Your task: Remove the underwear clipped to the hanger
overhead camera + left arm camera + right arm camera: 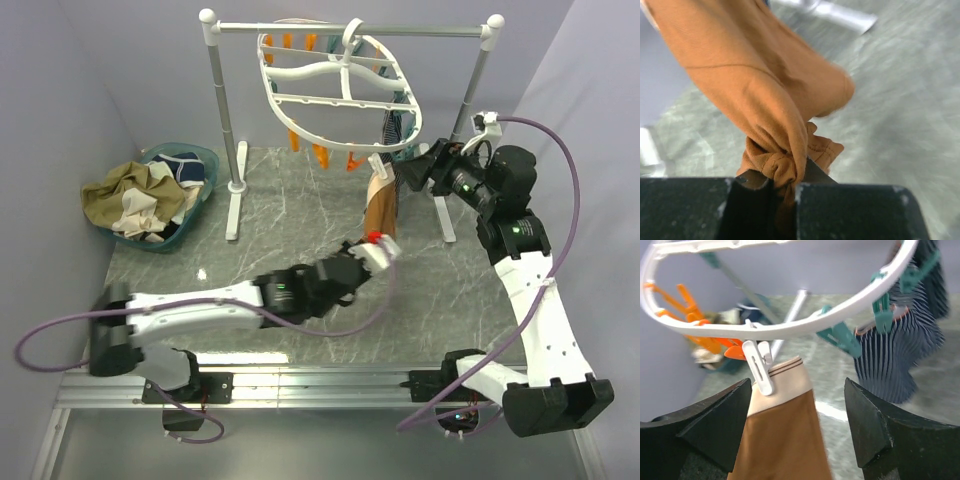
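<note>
The white oval hanger (335, 85) hangs from the rail; its rim shows in the right wrist view (790, 327). Tan-brown underwear (383, 205) hangs from a white clothespin (759, 367) at its cream waistband (785, 382). My left gripper (782, 192) is shut on its bunched lower end (775, 167); it shows from above (375, 250). My right gripper (797, 425) is open, its fingers still short of the cloth, to the right of the pin; it shows from above (415, 170). Dark striped underwear (895, 360) hangs on teal pins (882, 310) to the right.
A teal basket (205, 165) at the left holds several removed garments (130, 200). The silver-and-white rail stand (225, 120) has feet on the marble tabletop (240, 215). Orange pins (320, 155) hang along the hanger's near rim.
</note>
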`<move>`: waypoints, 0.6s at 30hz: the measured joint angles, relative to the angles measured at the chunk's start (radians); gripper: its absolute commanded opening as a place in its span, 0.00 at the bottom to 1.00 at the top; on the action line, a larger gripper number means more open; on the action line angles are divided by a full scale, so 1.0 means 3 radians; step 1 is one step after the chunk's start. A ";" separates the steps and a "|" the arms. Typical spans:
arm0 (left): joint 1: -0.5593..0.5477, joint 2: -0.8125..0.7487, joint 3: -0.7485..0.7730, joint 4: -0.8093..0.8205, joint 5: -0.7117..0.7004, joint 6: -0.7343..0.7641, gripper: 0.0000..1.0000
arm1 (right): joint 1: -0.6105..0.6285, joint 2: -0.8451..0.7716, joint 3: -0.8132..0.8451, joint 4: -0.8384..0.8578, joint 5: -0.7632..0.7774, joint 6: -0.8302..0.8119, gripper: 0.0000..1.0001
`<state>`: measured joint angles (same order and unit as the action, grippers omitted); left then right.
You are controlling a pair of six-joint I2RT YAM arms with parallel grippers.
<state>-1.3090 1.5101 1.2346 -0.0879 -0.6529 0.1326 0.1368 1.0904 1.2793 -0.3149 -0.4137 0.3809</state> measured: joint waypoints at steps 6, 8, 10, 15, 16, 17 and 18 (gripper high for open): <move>0.0389 -0.1143 -0.0412 -0.0130 0.0856 -0.0543 0.00 | -0.0261 0.0006 -0.0128 0.0507 -0.1044 0.0441 0.83; 0.0563 -0.1389 -0.0464 -0.0159 0.1100 -0.0680 0.00 | -0.0273 0.0041 -0.0239 0.0818 -0.1392 0.0657 0.83; 0.0736 -0.1591 -0.0502 -0.0219 0.1396 -0.0797 0.00 | -0.0275 0.0111 -0.0398 0.1222 -0.1714 0.0944 0.83; 0.0952 -0.1680 -0.0557 -0.0407 0.1840 -0.0955 0.00 | -0.0275 0.0318 -0.0710 0.1873 -0.2118 0.1518 0.85; 0.0968 -0.1678 -0.0568 -0.0456 0.1911 -0.0978 0.00 | -0.0275 0.0348 -0.0767 0.1998 -0.2158 0.1629 0.86; 0.0977 -0.1673 -0.0571 -0.0504 0.1963 -0.0994 0.00 | -0.0275 0.0365 -0.0819 0.2113 -0.2183 0.1737 0.87; 0.0982 -0.1668 -0.0571 -0.0549 0.2014 -0.1012 0.00 | -0.0273 0.0370 -0.0875 0.2244 -0.2202 0.1837 0.88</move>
<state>-1.0145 1.0096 1.0634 -0.2527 -0.0486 -0.1711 0.0547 1.2015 1.0168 0.3584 -1.0744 0.9321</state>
